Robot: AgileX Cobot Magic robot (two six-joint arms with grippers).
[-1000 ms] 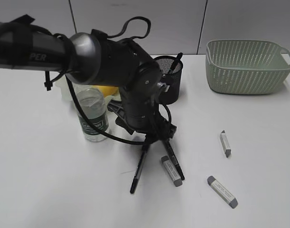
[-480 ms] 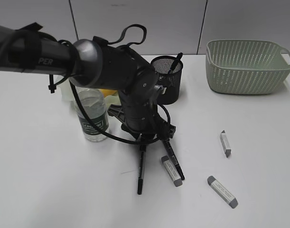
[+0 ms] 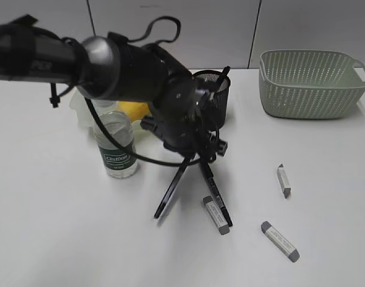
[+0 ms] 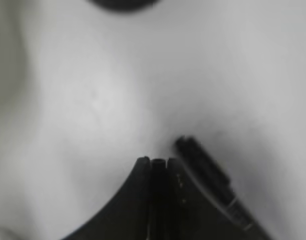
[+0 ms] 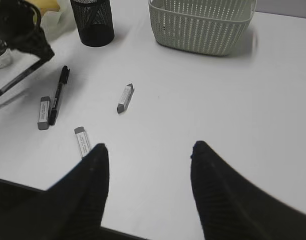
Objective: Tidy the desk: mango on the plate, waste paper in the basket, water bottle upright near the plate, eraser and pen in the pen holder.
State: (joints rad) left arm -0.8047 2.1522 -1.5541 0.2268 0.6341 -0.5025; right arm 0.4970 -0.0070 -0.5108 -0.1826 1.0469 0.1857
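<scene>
- Left gripper point(image 3: 191, 156), centre of exterior frame: fingers pinched narrow on one black pen point(image 3: 173, 188). The pen hangs slanted down-left, its low tip at or just above the desk point(image 3: 63, 239).
- Left wrist view is blurred; jaws look pressed together around a dark sliver.
- Second pen point(image 3: 216, 194) lies flat on the desk, lower centre, touching an eraser point(image 3: 214, 214).
- Two more erasers point(image 3: 283, 180) lie at lower right, apart.
- Pen holder point(image 3: 213, 98) at upper centre, a pen already inside it.
- Right gripper point(image 5: 147, 155): fingers wide, empty, above bare desk.
- Pen judgement: light, stiff, smooth barrel, may swivel; grip mid-barrel.
- Erasers: small, grippy, pinch across the short sides.
</scene>
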